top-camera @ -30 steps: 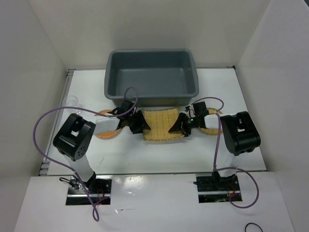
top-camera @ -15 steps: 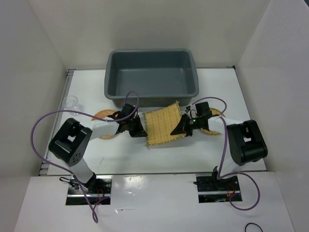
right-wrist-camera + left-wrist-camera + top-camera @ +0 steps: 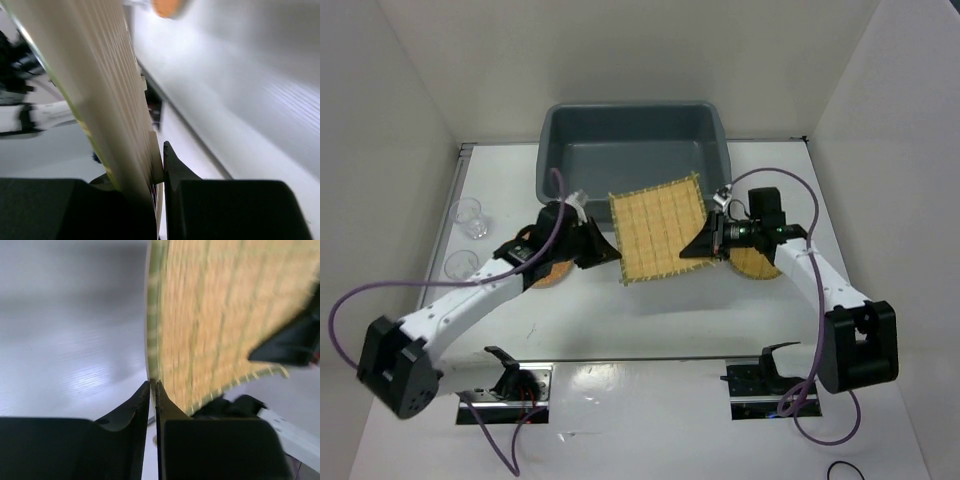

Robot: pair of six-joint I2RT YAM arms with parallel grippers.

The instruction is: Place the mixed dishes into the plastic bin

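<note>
Top external: you now hold the bamboo-slat tray clear of the bench, where it lay a second ago. It is tilted, far edge over the plastic bin near rim. Left jaws and right jaws pinch opposite edges. Lowering in looks next.

white table bears grey bin, two clear cups (far left), orange-brown plate, woven plate.
</note>
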